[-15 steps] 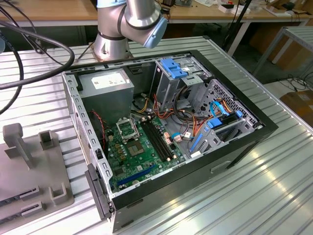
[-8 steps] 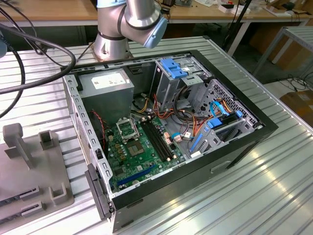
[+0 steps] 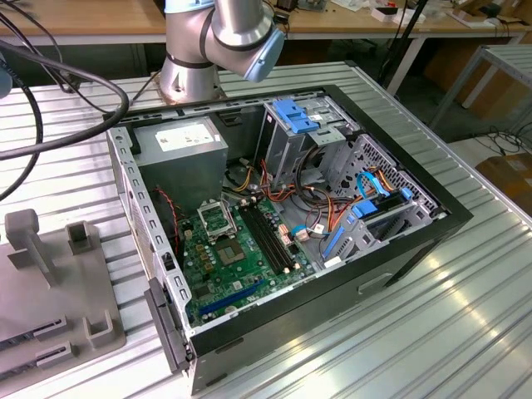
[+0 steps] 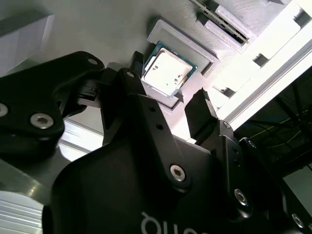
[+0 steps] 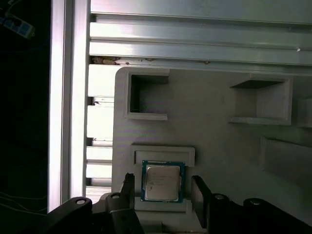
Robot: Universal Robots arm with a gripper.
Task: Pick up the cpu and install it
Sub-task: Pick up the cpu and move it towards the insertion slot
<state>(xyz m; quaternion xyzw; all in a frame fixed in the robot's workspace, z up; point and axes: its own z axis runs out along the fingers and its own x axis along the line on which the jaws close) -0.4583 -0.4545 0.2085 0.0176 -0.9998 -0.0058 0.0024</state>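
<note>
Though faintly lettered, cpu (image 5: 163, 181) between parted jaws.

- A robotics lab is suggested;
- a robot arm (image 3: 223, 33) is mounted on a ribbed metal table (image 3: 465, 291);
- an opened computer (image 3: 399, 249) is laid there;
- workbenches (image 3: 83, 21) are seen behind.

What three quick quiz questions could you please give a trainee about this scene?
1. True or false: the cpu is lifted clear of the grey tray.
2. The fingers of the gripper are: A shut on the cpu; B apart, one on each side of it; C shut, away from it.
3. Fill in: the computer case lies with its side ____.
Key: 1 false; 2 B; 3 open.
</note>
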